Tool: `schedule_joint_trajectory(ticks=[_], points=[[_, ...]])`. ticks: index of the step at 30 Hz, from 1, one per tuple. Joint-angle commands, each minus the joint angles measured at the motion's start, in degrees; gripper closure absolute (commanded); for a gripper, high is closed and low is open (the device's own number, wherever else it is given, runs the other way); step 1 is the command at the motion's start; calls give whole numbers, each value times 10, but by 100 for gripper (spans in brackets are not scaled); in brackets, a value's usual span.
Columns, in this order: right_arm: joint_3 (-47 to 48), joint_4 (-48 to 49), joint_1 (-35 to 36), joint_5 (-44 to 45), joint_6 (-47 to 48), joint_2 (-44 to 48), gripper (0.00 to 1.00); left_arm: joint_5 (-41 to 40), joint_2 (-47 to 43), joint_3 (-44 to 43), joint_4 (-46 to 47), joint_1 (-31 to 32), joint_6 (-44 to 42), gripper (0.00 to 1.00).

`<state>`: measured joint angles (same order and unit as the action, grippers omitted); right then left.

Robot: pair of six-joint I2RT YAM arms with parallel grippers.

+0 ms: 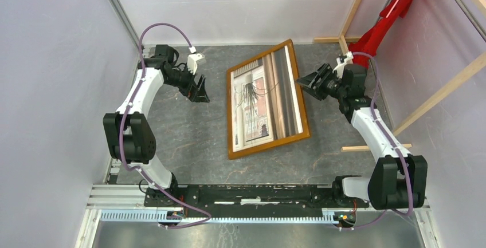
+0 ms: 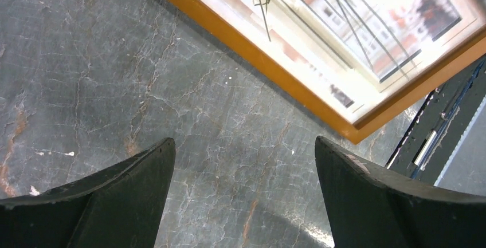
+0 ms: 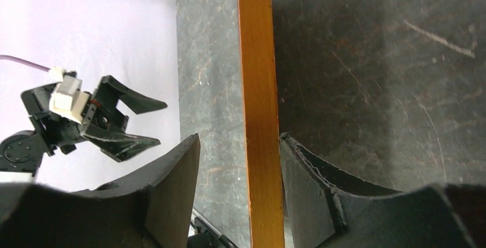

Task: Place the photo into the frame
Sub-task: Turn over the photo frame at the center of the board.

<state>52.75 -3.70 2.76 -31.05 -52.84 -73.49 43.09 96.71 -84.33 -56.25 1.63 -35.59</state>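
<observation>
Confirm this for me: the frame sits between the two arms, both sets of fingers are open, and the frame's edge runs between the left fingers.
One thing is wrong. The frame has its edge between the right fingers, as the right wrist view shows. The left fingers hang open over the table beside the frame's corner. The rest stands.

We hold both arms bent inward, facing each other; our left gripper (image 1: 200, 92) stands wide open, our right gripper (image 1: 302, 82) partly open.
</observation>
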Motion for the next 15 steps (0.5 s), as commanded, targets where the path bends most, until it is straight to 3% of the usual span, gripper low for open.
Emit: schedule_joint_trajectory(ticks=[1,7,15], points=[[-79,97,1,-32,-32,35,42,-6,-2,10,12,0,-5,4],[-170,199,12,-45,-54,14,45,-31,-3,30,13,0,-27,4],[-246,278,21,-44,-57,-30,50,-137,31,98,71,-15,-58,4]])
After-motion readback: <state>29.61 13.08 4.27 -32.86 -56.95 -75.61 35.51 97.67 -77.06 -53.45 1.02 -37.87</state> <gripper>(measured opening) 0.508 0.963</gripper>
